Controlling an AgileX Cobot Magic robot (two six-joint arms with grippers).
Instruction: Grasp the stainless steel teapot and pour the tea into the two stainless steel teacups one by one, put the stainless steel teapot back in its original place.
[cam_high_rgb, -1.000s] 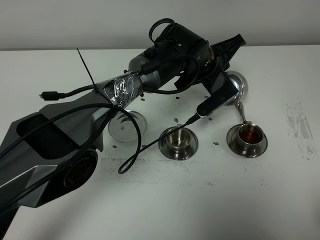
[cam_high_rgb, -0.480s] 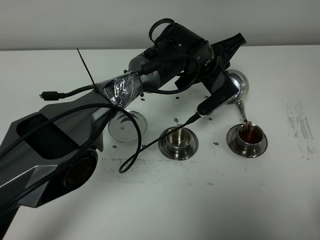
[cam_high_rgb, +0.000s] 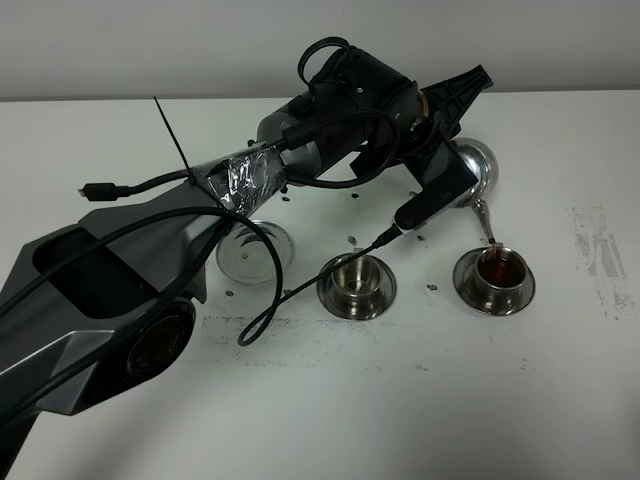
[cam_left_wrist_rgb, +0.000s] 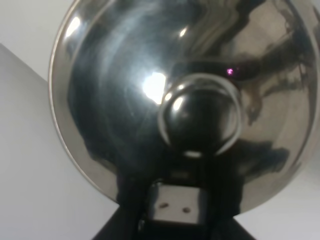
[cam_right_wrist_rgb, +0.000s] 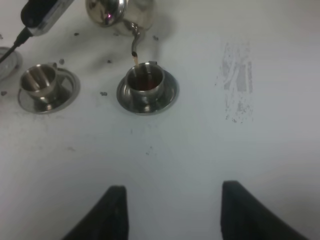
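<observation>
My left gripper (cam_high_rgb: 460, 165) reaches across to the right and is shut on the stainless steel teapot (cam_high_rgb: 478, 168), holding it tilted. Its thin spout (cam_high_rgb: 485, 225) runs brown tea into the right teacup (cam_high_rgb: 497, 270), which holds tea on its saucer. The other teacup (cam_high_rgb: 357, 278) stands on its saucer in the middle and looks empty. The teapot's own bare saucer (cam_high_rgb: 255, 252) lies to the left. The left wrist view is filled by the teapot's knobbed lid (cam_left_wrist_rgb: 200, 112). The right wrist view shows the teapot (cam_right_wrist_rgb: 117, 11), the filling cup (cam_right_wrist_rgb: 145, 82), the other cup (cam_right_wrist_rgb: 42, 80), and my right gripper (cam_right_wrist_rgb: 172, 210) open and empty.
The white table (cam_high_rgb: 420, 400) carries a scuffed grey patch (cam_high_rgb: 600, 260) at the right. The left arm's body and loose black cable (cam_high_rgb: 290, 290) hang over the left half, partly covering the bare saucer. A USB plug (cam_high_rgb: 97, 190) sticks out on the left.
</observation>
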